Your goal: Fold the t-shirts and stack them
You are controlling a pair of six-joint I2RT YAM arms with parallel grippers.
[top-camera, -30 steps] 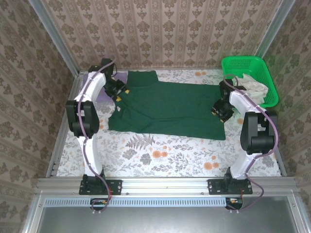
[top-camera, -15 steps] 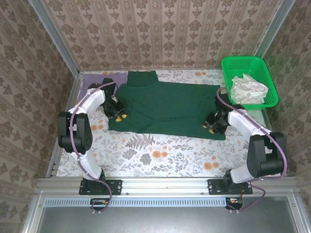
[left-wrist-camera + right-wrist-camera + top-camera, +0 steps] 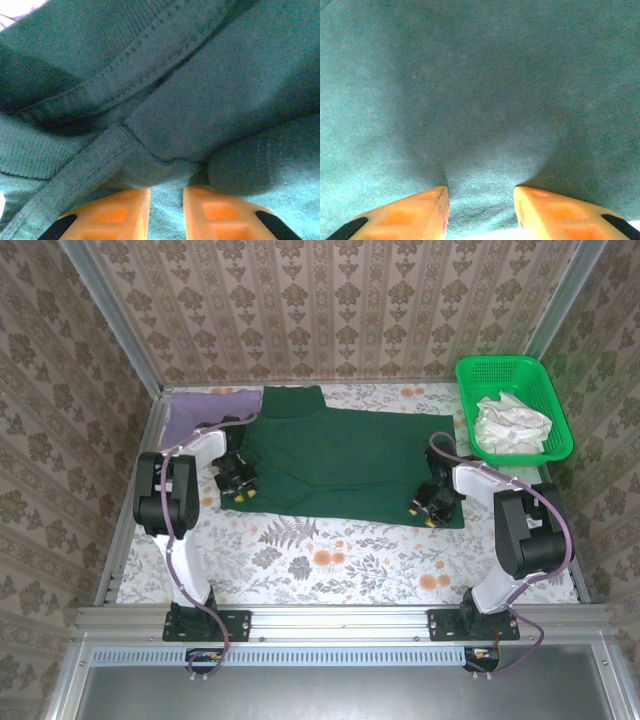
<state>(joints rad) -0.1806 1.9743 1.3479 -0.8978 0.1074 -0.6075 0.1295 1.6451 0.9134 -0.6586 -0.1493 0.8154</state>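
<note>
Green shirt point(image 3: 340, 455) flat on the desk point(image 3: 330, 560) — left fingers point(image 3: 115, 210) slightly apart at a seam fold, right fingers point(image 3: 410, 212) straddling the hem, grip unclear

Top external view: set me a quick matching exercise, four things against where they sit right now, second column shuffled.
Things:
1. dark green t-shirt
2. lilac t-shirt
3. green basket
4. right gripper

Places:
A. far right corner, with pale cloth inside
B. spread out in the middle
C. far left corner
D. at the near right corner of the big shirt

Pairs: 1-B, 2-C, 3-A, 4-D
</note>
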